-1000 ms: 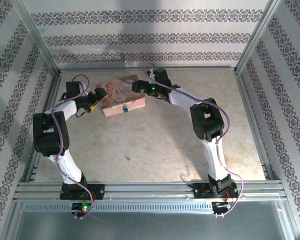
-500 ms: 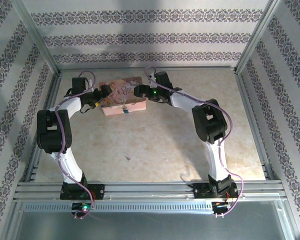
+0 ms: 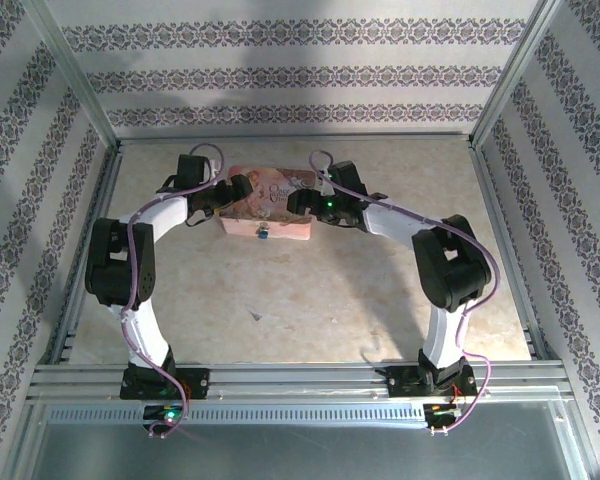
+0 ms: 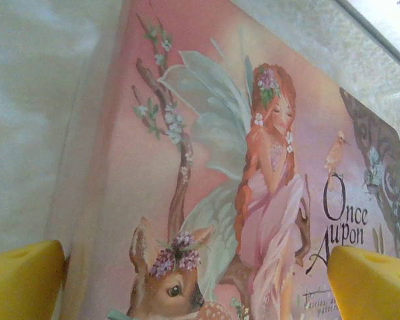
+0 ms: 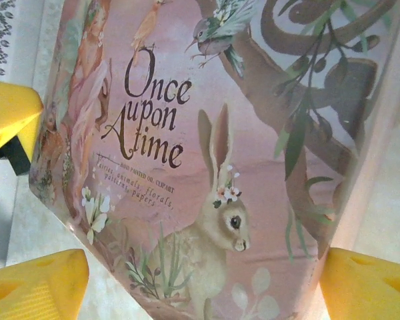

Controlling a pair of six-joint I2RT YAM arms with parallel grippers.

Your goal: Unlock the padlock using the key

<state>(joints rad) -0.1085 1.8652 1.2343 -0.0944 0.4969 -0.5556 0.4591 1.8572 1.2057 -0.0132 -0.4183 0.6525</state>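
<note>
Top external, biggest first: pale marbled table [image 3: 330, 290], fenced by aluminium rails and patterned walls. Next, left arm [image 3: 130, 270] and right arm [image 3: 450, 270], white with black joints, bowed inward from the near rail to meet at the far middle.

Between their tips, pink tin [image 3: 270, 205], lying flat with its long side across the table, well toward the far edge. From the left wrist, lid [image 4: 207, 167] painted with a fairy, a deer and a blossoming branch. From the right wrist, same lid [image 5: 207, 133] with a rabbit, a bird and the words "Once upon a time".

Then left gripper [image 3: 227, 192] at the tin's left end. From its own camera [image 4: 197, 283], yellow fingers [image 4: 23, 280] spread wide and open, the tin's end between them, no grip evident.

Right gripper [image 3: 298, 200] at the tin's right end. From its own camera [image 5: 200, 287], yellow fingers [image 5: 367, 287] set wide apart about the tin's near right corner.

Smaller yet, padlock [image 3: 262, 236]: a tiny blue speck on the tin's near side face, about midway along, detail too fine to read.

Smallest, key [image 3: 257, 315]: a dark sliver flat on bare table, well apart from the tin and from both grippers, toward the near rail.
</note>
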